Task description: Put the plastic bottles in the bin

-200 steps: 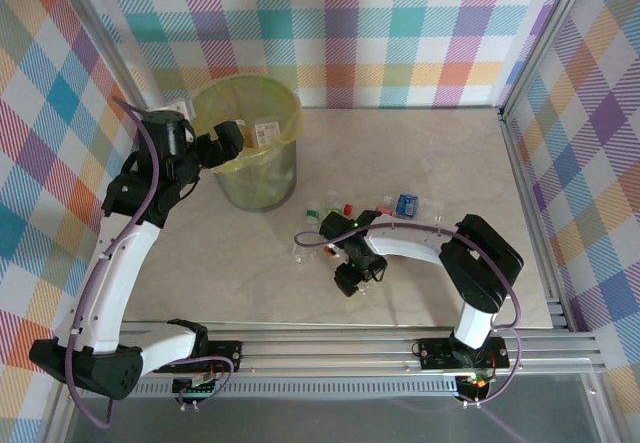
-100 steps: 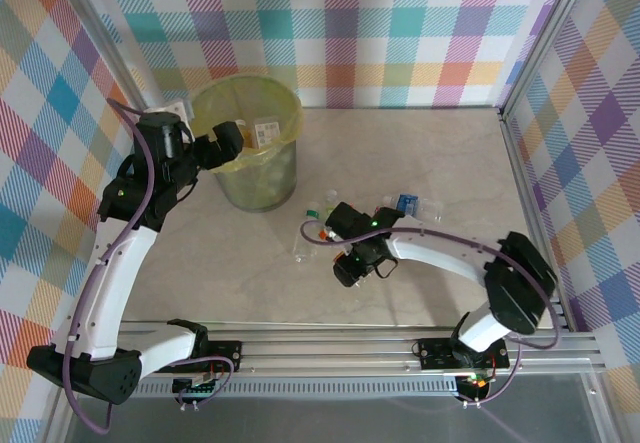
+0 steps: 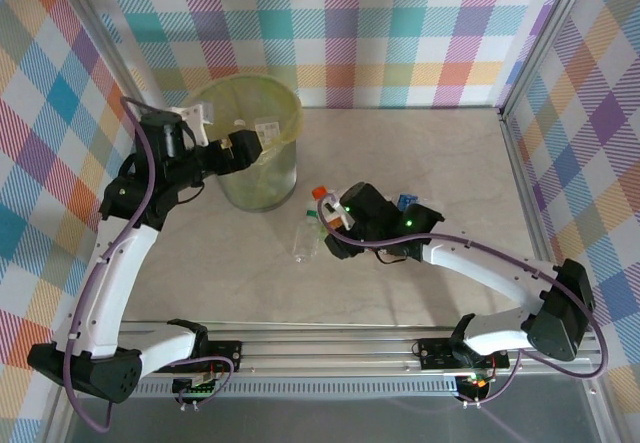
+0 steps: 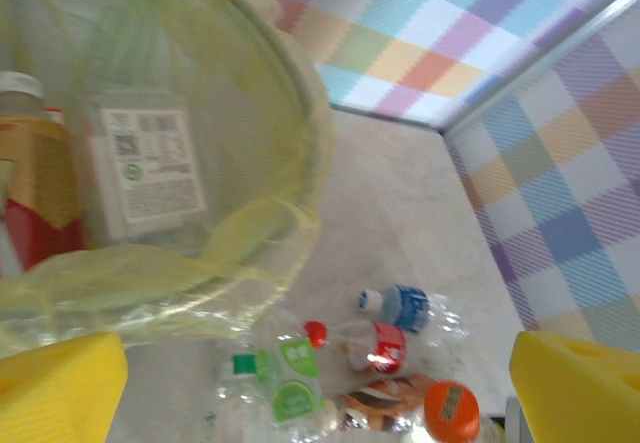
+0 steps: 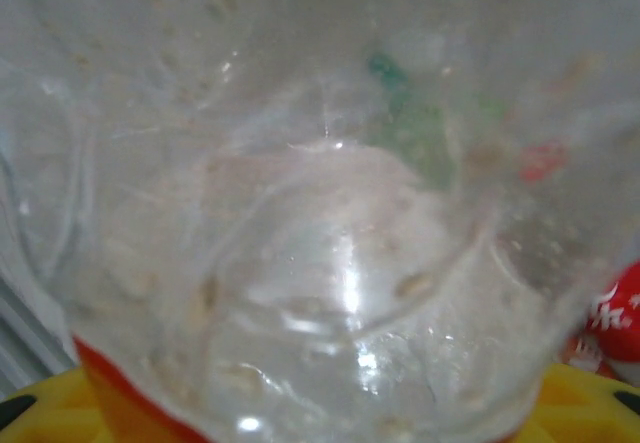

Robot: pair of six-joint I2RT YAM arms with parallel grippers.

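Bottle with orange cap (image 3: 321, 195): clear, mid-counter (image 3: 450, 153), just right of the bin (image 3: 293, 123). Long axis near upright, cap on top. Right jaws are closed on its lower body.

Right wrist view: crumpled clear wall and a red label edge, between yellow pads (image 5: 40, 413).

Left wrist view: cap seen from above. Beyond it lie the green-labelled bottle (image 4: 292, 393), red-labelled bottle (image 4: 378, 345) and blue-labelled bottle (image 4: 405, 306).

Left jaws are spread wide and hold nothing, above the bin's mouth.

Pastel plaid walls (image 3: 400, 33) wrap round from 9 through 12 to 3 o'clock, with a silver metal post (image 3: 541, 38) up at 2. The counter (image 3: 430, 153) is pale beige, stone-look and evenly lit, with a ribbed metal rail (image 3: 330, 346) along 6 o'clock.
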